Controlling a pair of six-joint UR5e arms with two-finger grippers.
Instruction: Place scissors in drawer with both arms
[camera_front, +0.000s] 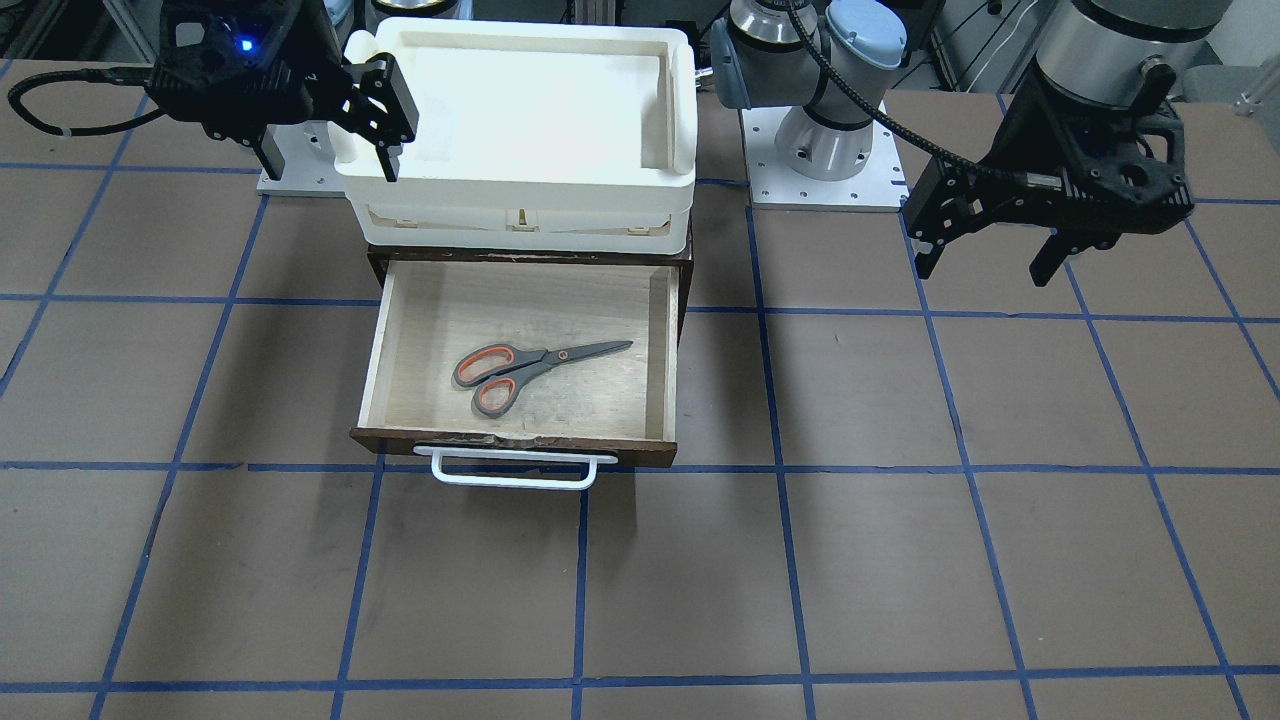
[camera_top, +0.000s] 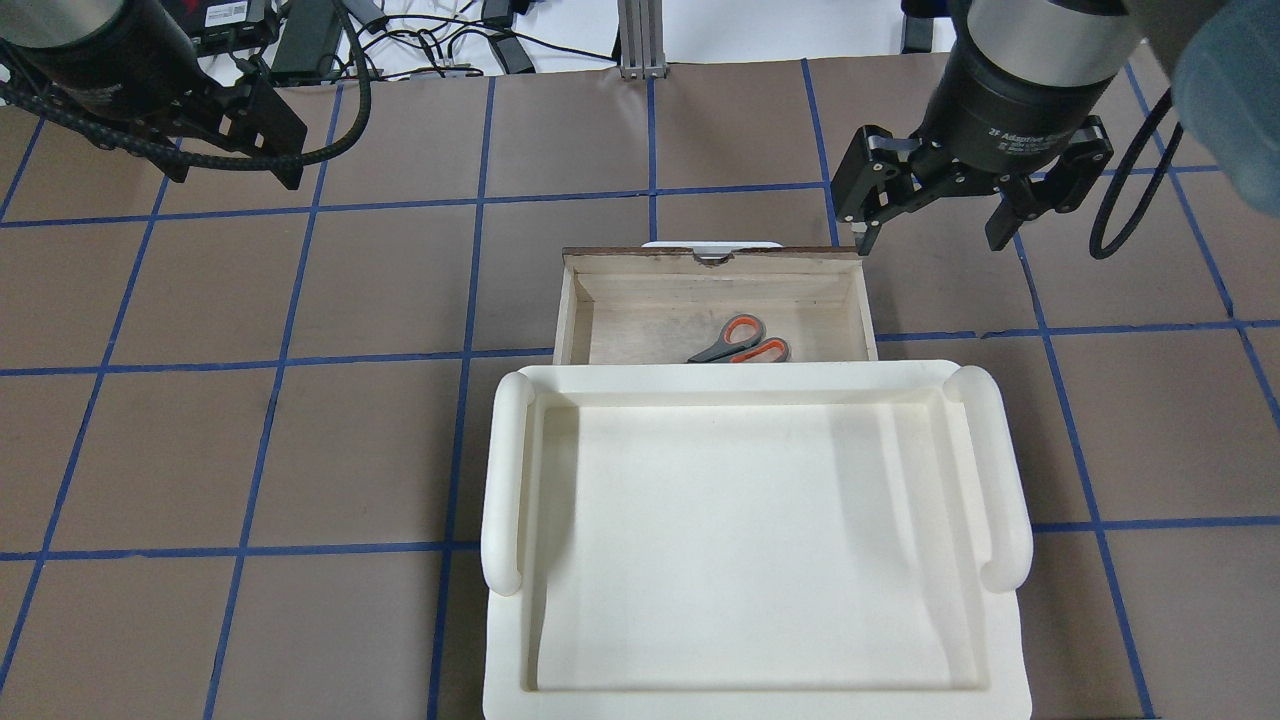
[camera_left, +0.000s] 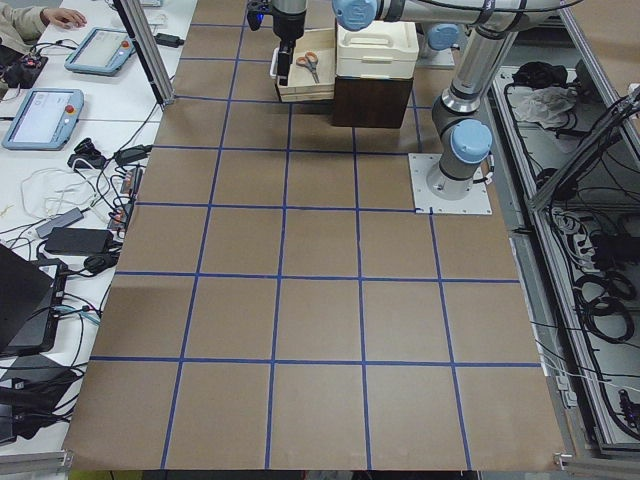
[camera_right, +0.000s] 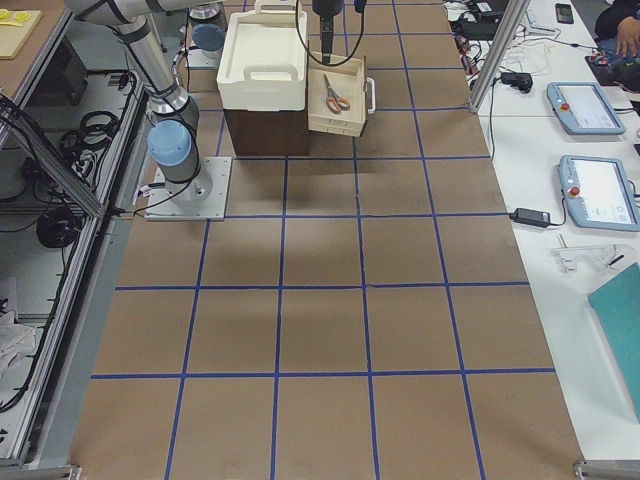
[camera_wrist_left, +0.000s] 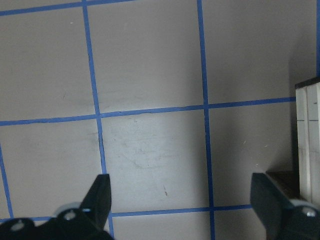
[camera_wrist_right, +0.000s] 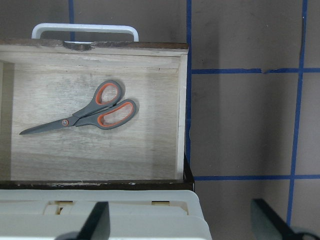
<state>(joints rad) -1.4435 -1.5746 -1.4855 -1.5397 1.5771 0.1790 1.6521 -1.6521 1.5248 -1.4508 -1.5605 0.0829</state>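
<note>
Exterior front-facing view.
Reader: Where are the scissors, and what could go wrong?
Describer: The scissors (camera_front: 530, 368) lie flat inside the open drawer (camera_front: 520, 437), blades pointing right. The drawer juts toward the near side beneath a white bin (camera_front: 520, 185). Shutting it looks like the only step not yet done. My worry is that a push on one end of the white bar handle (camera_front: 515, 470) could skew the drawer and jam it.

Overhead exterior view.
Reader: And the grippers?
Describer: The right gripper (camera_top: 932, 228) hangs with its fingers spread wide, holding nothing, just off the drawer's front right corner. Coming straight down, a finger might clip that corner. The left gripper (camera_top: 237, 172) is well apart, at the far left, and touches nothing.

Side views.
Describer: Both show the scissors as a small orange fleck in the drawer. The dark cabinet (camera_left: 375, 100) carries the bin, so a hard shove could slide both.

Left wrist-mounted view.
Describer: Two black fingers (camera_wrist_left: 100, 192) stand wide apart over the bare table (camera_wrist_left: 150, 75), with nothing between them. The drawer's edge shows at the right.

Right wrist-mounted view.
Describer: The fingers (camera_wrist_right: 97, 220) are again spread wide and empty. The scissors rest in the drawer beyond them. They may slide if the drawer is slammed.
</note>
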